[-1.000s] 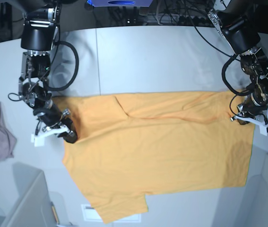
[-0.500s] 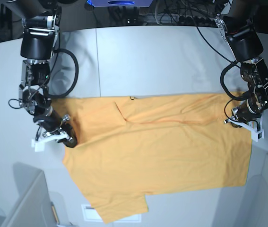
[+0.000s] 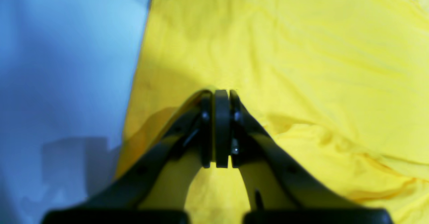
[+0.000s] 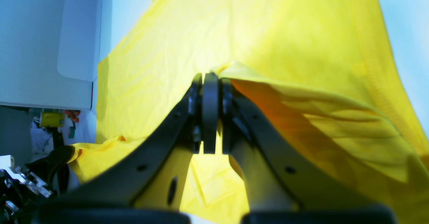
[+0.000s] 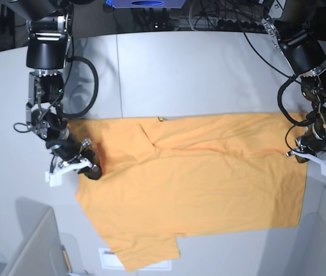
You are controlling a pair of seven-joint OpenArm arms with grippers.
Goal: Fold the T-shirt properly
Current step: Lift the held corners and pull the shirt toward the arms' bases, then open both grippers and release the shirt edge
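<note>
The T-shirt [image 5: 197, 184] is lying spread across the counter [image 5: 180, 75], its long axis running side to side in the base view, with one sleeve trailing toward the near edge. A fold ridge is being carried along its far portion. One end of the shirt is being pinched by the right pincer [image 5: 85, 167], seen at that view's left, and the opposite end by the left pincer [image 5: 307, 154] at that view's right. In the wrist views, each pincer [image 3: 219, 95] [image 4: 209, 78] is being kept narrow, with the jaws pressed together on a lifted edge of yellow fabric [image 4: 268, 33]. The cloth is lying between the two pincers, stretched from one to the other, so neither arm is judged nearer; the coming move probably requires both ends to be carried together across the shirt's short axis.
</note>
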